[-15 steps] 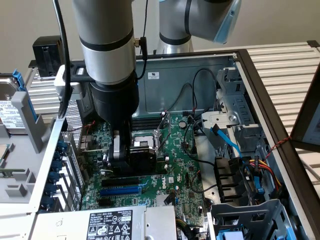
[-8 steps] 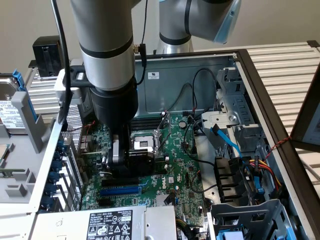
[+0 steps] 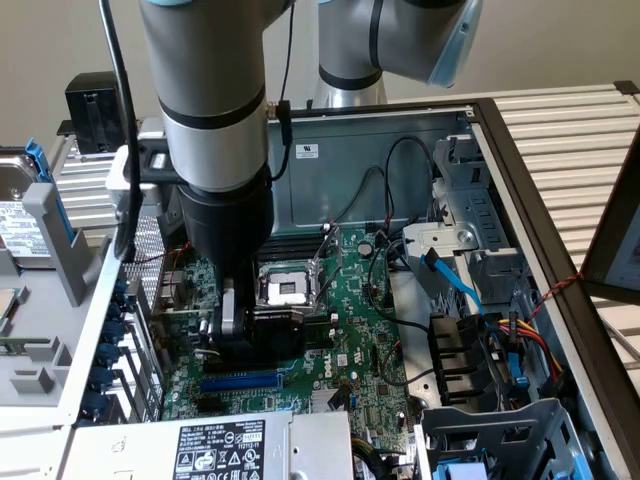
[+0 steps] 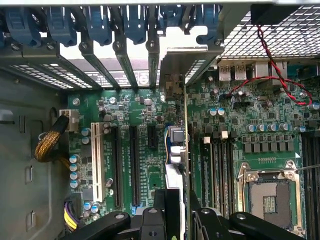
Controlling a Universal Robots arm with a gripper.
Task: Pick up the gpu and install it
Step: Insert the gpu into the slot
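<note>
Above motherboard (image 3: 370, 335), claw (image 4: 177, 219) clamps gpu (image 3: 278, 335), edge near slots (image 4: 135, 165).

One large green motherboard (image 4: 145, 107) is carrying one long white slot (image 4: 96, 160), two long black expansion slots (image 4: 117, 170), one short black slot (image 4: 151, 136) and one silver-framed processor socket (image 4: 270, 192); one black-shrouded gpu (image 3: 275, 335) and seemingly six blue plastic latches (image 4: 98, 22) are showing.

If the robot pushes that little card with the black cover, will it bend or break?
The gpu is probably stiff: it stands straight, edge-on, in the gripper without sagging. It looks thin, so a hard sideways push might crack it.
</note>
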